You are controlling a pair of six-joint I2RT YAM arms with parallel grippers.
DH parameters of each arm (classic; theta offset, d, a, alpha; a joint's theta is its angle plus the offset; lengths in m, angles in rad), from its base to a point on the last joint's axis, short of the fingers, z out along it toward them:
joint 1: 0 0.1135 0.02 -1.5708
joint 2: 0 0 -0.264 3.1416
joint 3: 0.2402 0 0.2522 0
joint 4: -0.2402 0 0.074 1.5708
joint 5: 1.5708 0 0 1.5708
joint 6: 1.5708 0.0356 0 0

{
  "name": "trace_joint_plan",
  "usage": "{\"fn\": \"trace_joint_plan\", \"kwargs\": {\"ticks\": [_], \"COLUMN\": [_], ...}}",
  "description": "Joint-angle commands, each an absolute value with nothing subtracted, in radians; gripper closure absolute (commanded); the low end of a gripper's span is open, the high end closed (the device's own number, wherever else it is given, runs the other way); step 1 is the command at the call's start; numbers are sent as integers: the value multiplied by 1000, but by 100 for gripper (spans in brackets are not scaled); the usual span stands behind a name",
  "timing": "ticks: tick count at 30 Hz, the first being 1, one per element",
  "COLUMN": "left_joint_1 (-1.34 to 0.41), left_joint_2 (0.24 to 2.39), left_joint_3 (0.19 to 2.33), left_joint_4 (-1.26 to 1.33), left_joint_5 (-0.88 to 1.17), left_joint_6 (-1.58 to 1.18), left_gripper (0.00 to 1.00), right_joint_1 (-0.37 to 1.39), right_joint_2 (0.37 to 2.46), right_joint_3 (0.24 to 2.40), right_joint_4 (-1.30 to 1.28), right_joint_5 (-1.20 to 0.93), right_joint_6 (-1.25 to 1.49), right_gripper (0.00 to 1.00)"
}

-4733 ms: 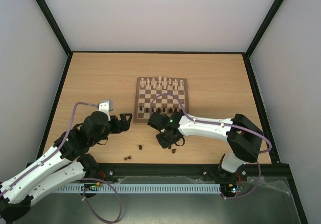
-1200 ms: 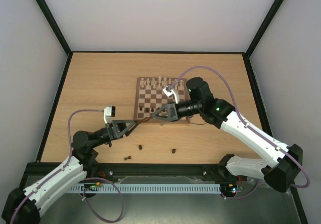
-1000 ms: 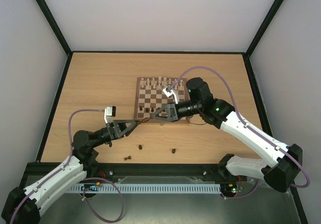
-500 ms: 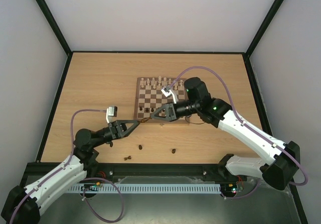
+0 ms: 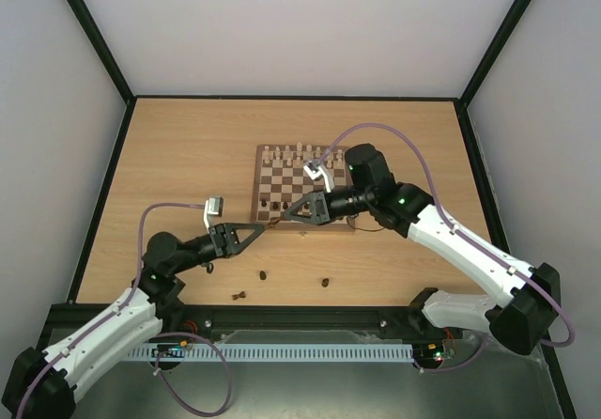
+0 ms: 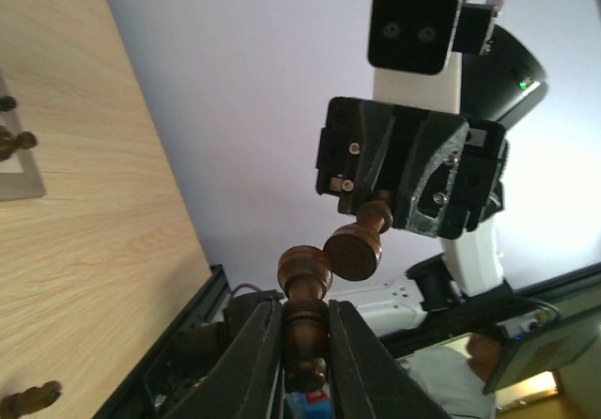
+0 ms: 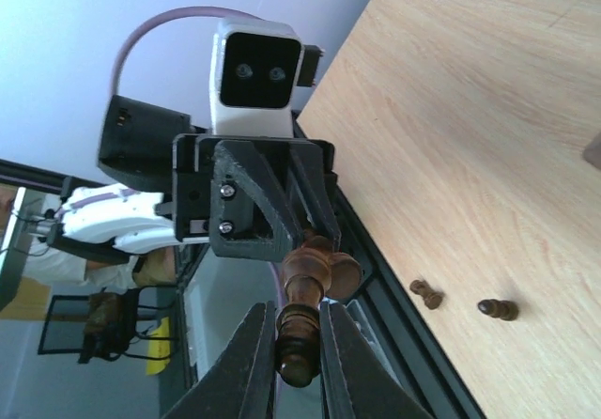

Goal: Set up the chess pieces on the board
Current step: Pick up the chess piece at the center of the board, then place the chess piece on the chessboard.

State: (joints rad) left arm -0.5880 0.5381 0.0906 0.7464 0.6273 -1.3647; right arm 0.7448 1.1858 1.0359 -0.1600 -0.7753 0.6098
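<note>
The board (image 5: 282, 186) lies mid-table, pale chess pieces (image 5: 300, 154) along its far rows and dark ones (image 5: 272, 209) on the near row. Over the table by the board's near left corner, my left gripper (image 5: 266, 228) and right gripper (image 5: 285, 220) meet tip to tip. In the left wrist view my left gripper (image 6: 305, 311) is shut on a dark piece (image 6: 305, 334). A second dark piece (image 6: 354, 250) juts from the right gripper, round base facing me. In the right wrist view my right gripper (image 7: 299, 320) is shut on a dark piece (image 7: 300, 334), beside the other piece's base (image 7: 345, 275).
Three dark pieces lie loose on the tabletop near the front edge (image 5: 263, 274), (image 5: 239, 295), (image 5: 324, 283). Two of them show in the right wrist view (image 7: 429, 294), (image 7: 498, 309). The black frame rail (image 5: 300, 314) runs along the near edge.
My left jaws have stayed shut on a dark piece, and the left arm has crept up and right toward the right gripper. The right arm has barely shifted.
</note>
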Motion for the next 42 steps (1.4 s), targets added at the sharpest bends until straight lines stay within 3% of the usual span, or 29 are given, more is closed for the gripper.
{"fn": "trace_joint_plan", "kwargs": {"ticks": [1,8,11,16,23,42], "left_joint_1": [-573,-538,-535,-535,-535,-535], "left_joint_2": [539,684,759,827,846,864], "left_joint_3": [233,543,601,640,651,630], "left_joint_4": [490,-158,-273,-334,-362,-331], "left_joint_5": [627,478,413,325,265,271], "left_joint_6": [-1221,-840,-757,-692,-660,-651], "left_gripper": [91,90,90,90,89,88], "right_joint_1": [747,747,748,750,764,824], "right_joint_2": [1191,1255,1329,1465,1582,1763], "right_joint_3": [1067,1156,1182,1216,1260,1358], "right_joint_4": [-286,-557,-629,-696,-700,-686], "right_joint_5": [-668,-267,-123,51,137,180], "right_joint_6": [539,447,435,425,423,422], "right_gripper": [91,89,89,89,89,86]}}
